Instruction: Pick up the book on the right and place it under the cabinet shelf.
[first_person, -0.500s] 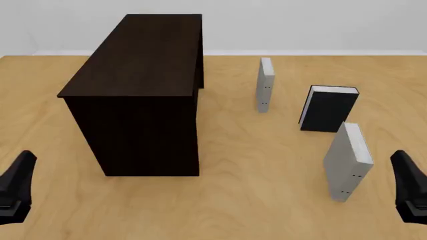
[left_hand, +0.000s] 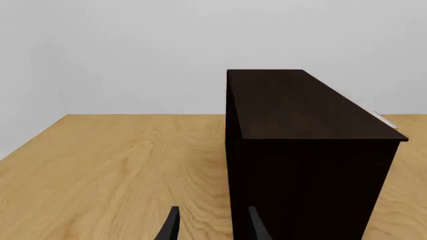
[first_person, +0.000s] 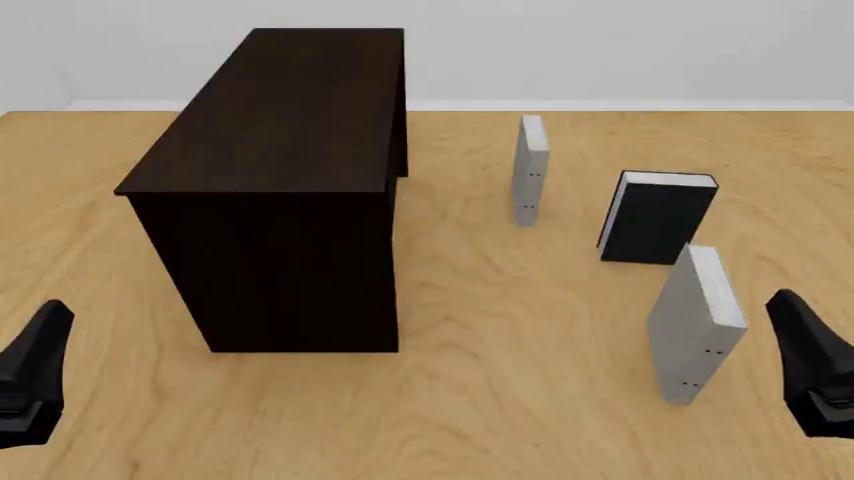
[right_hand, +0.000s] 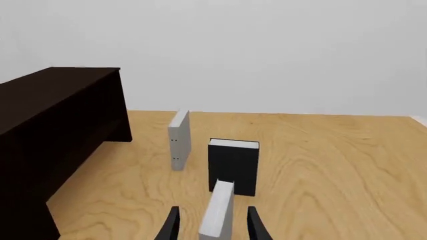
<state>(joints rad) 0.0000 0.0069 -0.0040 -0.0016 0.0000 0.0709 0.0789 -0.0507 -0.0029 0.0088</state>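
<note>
The book (first_person: 694, 325), light grey with white page edges, stands upright at the right of the table, spine toward me. It also shows in the right wrist view, where the book (right_hand: 217, 210) rises just ahead of my right gripper (right_hand: 212, 229), in line with the gap between its fingers. My right gripper (first_person: 814, 365) is open, a little to the right of the book and not touching it. The dark cabinet shelf (first_person: 267, 190) stands at the left. My left gripper (first_person: 34, 375) is open near the front left, with the cabinet shelf (left_hand: 307, 150) close ahead of it.
A black-covered book (first_person: 657, 218) stands just behind the right-hand book. A second grey book (first_person: 530, 170) stands farther back toward the middle. Both appear in the right wrist view, the black book (right_hand: 233, 165) and the grey one (right_hand: 179, 140).
My right gripper has shifted slightly left and forward toward the book. The left arm and all the books are as they were.
</note>
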